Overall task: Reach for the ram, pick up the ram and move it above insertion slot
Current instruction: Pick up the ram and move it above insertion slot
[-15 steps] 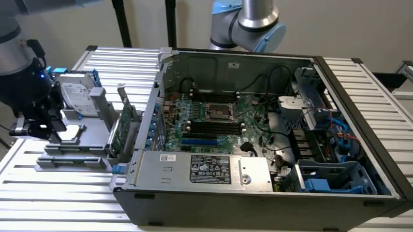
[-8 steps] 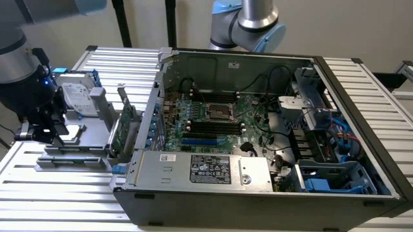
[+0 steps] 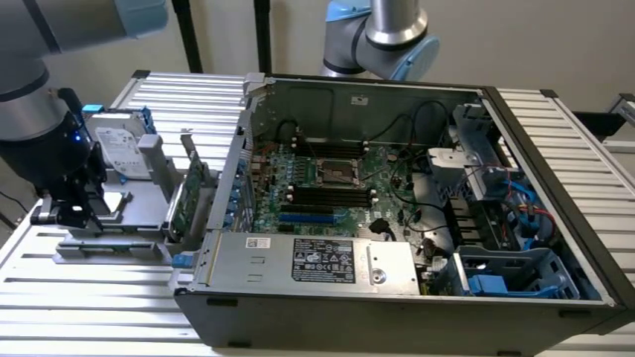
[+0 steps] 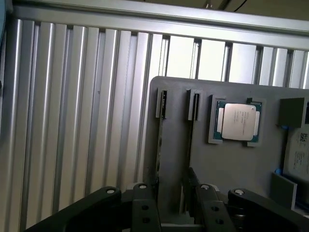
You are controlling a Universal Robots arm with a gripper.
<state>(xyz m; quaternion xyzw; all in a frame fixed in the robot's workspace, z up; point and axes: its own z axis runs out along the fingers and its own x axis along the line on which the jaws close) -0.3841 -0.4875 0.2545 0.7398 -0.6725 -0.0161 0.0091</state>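
Ribbed aluminium tabletop (image 3: pixel 575 141) is carrying two containers side by side. An open computer case (image 3: pixel 397 320) is lying on its side, and a grey holder (image 3: pixel 139 208) is sitting just beside it on the exterior view's left. Inside the case a green motherboard (image 3: pixel 382 167) is showing its square metal processor socket (image 3: pixel 335 173). The insertion slot (image 3: pixel 328 197) is lying just below that socket among parallel black ones, and a shorter blue slot (image 3: pixel 305 218) is lying below those. A silver power supply (image 3: pixel 248 264) is filling the near side of the case. The holder is keeping a silver hard drive (image 3: pixel 117 149) with blue rails, an upright green expansion card (image 3: pixel 193 186) and, in a shallow recess, a processor chip (image 4: pixel 239 121). The arm (image 3: pixel 40 141) is reaching straight down over the end of the holder farthest from the case, its black gripper (image 3: pixel 77 217) pointing at the holder's floor. In the wrist view the fingers (image 4: pixel 145 208) are standing apart with nothing clamped between them, and the gap is lining up with two parallel grooves in the holder. The ram (image 4: pixel 159 145) is standing on edge in one groove, well apart from the insertion slot and showing as a thin dark strip. Whether a finger is touching it cannot be told.
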